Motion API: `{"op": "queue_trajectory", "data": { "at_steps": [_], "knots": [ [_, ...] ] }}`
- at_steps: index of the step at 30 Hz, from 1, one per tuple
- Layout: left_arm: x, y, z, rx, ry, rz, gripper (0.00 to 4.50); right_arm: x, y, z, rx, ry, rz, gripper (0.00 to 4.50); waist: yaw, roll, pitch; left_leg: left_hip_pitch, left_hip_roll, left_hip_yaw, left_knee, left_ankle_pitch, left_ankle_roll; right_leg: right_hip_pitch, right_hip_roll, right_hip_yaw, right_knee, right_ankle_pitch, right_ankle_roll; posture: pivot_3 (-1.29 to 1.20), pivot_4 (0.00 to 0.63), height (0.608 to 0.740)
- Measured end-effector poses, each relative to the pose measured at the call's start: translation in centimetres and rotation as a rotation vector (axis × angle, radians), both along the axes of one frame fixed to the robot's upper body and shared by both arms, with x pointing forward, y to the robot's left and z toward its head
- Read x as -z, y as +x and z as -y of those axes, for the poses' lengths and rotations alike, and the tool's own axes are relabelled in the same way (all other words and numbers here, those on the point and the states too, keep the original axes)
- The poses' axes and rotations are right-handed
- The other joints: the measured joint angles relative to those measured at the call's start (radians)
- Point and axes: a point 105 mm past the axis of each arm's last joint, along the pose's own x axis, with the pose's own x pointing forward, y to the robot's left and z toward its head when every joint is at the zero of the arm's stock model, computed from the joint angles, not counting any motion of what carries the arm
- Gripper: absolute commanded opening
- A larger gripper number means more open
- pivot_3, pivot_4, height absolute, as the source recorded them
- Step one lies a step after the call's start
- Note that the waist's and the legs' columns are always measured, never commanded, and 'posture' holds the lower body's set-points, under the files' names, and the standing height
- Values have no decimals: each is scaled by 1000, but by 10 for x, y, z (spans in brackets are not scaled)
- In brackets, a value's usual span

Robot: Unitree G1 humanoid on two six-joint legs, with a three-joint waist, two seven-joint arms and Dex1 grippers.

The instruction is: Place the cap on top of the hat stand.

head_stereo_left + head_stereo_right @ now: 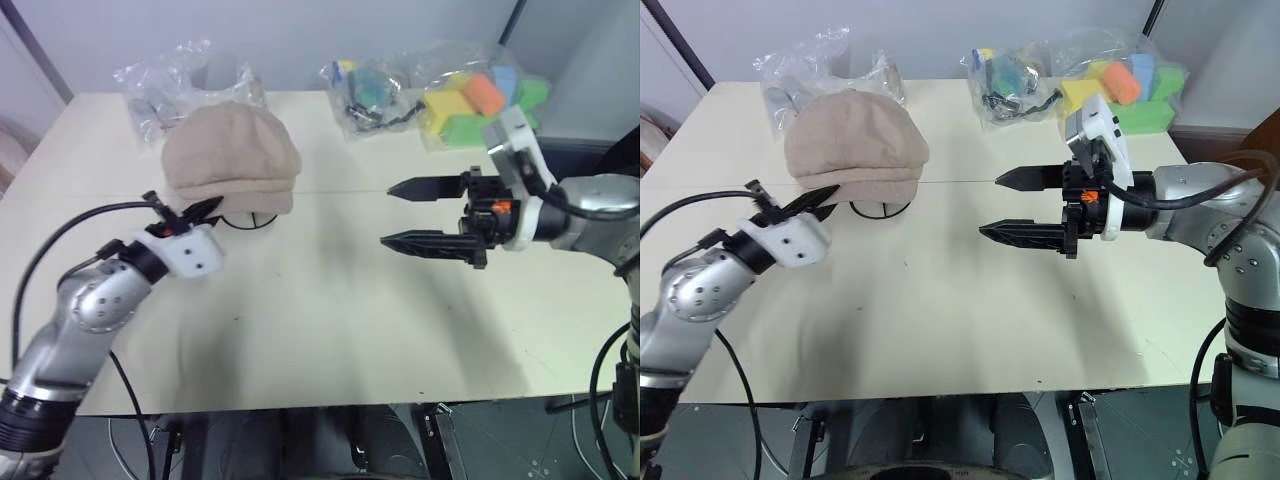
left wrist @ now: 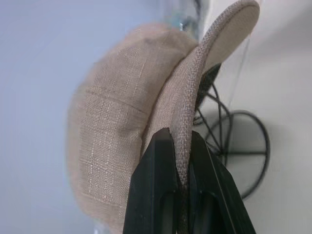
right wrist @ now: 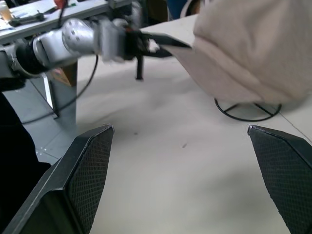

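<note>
Left hand [image 2: 181, 161] clamped tight on the brim of the cap [image 1: 232, 158], fingers [image 2: 153, 185] pinching the fabric edge between them. Right hand [image 1: 405, 214] spread to full width, holding nothing, hovering above the surface [image 1: 350, 320] well apart from the cap, pointing toward it.

Cap draped over the stand [image 1: 249, 220], crown covering the wire globe, ring base showing beneath on the surface. Near the surface's far edge, clear bag [image 1: 480, 95] stuffed with coloured foam blocks [image 1: 470, 100]; beside it, bag [image 1: 365, 95] with dark cables and small coloured bits; behind the cap, crinkled bag [image 1: 160, 90], contents unclear.
</note>
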Motion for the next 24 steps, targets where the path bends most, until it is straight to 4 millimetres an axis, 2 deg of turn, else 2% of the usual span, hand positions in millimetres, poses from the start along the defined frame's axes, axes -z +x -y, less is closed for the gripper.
{"op": "queue_trajectory", "data": {
  "at_steps": [2, 4, 7, 12, 15, 17, 21, 22, 24],
  "knots": [
    [6, 3, -14, 51, 32, -11, 41, 2, 3, 1, 7, -5, -8, 4500, 1, 0, 0, 0, 0, 0, 0, 0, 0, 0, 0, 0, 0, 0, 0, 0, 150, 740],
    [2, 7, -23, 101, 59, 12, 41, 3, 5, 2, 13, -6, -13, 4500, 1, 0, 0, 0, 0, 1, 0, 0, 0, 0, 0, 0, -1, 0, -1, 0, 150, 740],
    [-3, 11, -27, 164, 113, 46, 41, 4, 7, 2, 11, -10, -8, 4500, 0, 0, 0, -1, 0, 2, 0, 0, 0, 0, -1, 0, -1, 1, 0, 0, 150, 740],
    [4, 20, -35, 196, 154, 25, 41, 4, 8, 3, 19, -11, -8, 4500, -1, 0, 0, -1, 0, 2, 0, 0, 0, 0, 1, 0, -1, 2, 3, 0, 150, 740],
    [7, 20, -36, 208, 166, 14, 984, 3, 8, 3, 18, -12, -7, 4500, -2, 0, 0, 0, 1, 2, 0, 0, 0, 0, 1, 0, 0, 2, 3, 0, 150, 740],
    [14, 17, -36, 220, 175, -7, 1917, 3, 8, 3, 19, -12, -6, 4500, -2, 0, 0, 0, 1, 2, 0, 0, 0, 0, 1, 0, 0, 3, 3, 0, 150, 740],
    [30, 9, -39, 215, 171, -58, 4054, 3, 9, 3, 25, -14, 0, 4500, -3, 0, 0, 0, 2, 2, 0, 0, 0, -1, 2, 0, 0, 3, 3, 0, 150, 740],
    [31, 8, -38, 216, 171, -61, 4331, 3, 9, 4, 25, -14, 0, 4500, -3, 0, 0, 0, 2, 2, 0, 0, 0, -1, 2, 0, 0, 3, 3, 0, 150, 740],
    [37, 0, -39, 208, 164, -75, 4331, 3, 10, 4, 25, -15, 10, 4500, -4, 0, 0, 0, 2, 2, 0, 0, 0, -1, 2, 0, 0, 3, 3, 0, 150, 740]
  ]
}}
